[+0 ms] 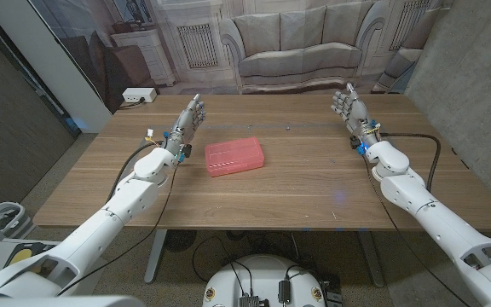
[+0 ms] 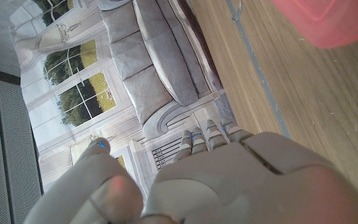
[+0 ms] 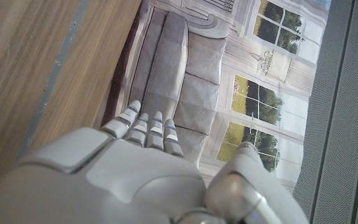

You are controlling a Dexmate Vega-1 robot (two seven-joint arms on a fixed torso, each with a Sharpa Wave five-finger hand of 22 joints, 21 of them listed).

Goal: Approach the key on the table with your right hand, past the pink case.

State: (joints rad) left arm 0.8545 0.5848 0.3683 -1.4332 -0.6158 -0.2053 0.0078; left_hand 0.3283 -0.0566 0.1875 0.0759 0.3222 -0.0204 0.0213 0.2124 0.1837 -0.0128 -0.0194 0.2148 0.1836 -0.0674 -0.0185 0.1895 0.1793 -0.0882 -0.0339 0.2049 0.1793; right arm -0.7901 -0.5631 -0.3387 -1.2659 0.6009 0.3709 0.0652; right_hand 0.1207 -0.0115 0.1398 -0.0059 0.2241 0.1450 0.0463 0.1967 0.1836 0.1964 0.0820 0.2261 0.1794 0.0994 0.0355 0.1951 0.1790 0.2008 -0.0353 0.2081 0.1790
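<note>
Two robot hands stand over the wooden desk point(image 1: 314, 183), one toward each side. Between them, nearer the left hand point(image 1: 190, 119), lies the pink case point(image 1: 234, 157), a flat rectangular box whose long axis runs roughly across the desk, its right end tilted slightly toward the far edge. A small dark speck point(image 1: 285, 128) lies on the wood beyond the case toward the far edge, too small to tell whether it is the key or which way it points. The right hand point(image 1: 346, 104) is raised near the far right corner, well apart from the case, fingers point(image 3: 143, 127) straight and slightly spread, holding nothing. The left hand is likewise upright with extended, empty fingers, just beside the case's left end. Behind the desk hangs a backdrop picturing a sofa point(image 1: 301, 47) and windows.
</note>
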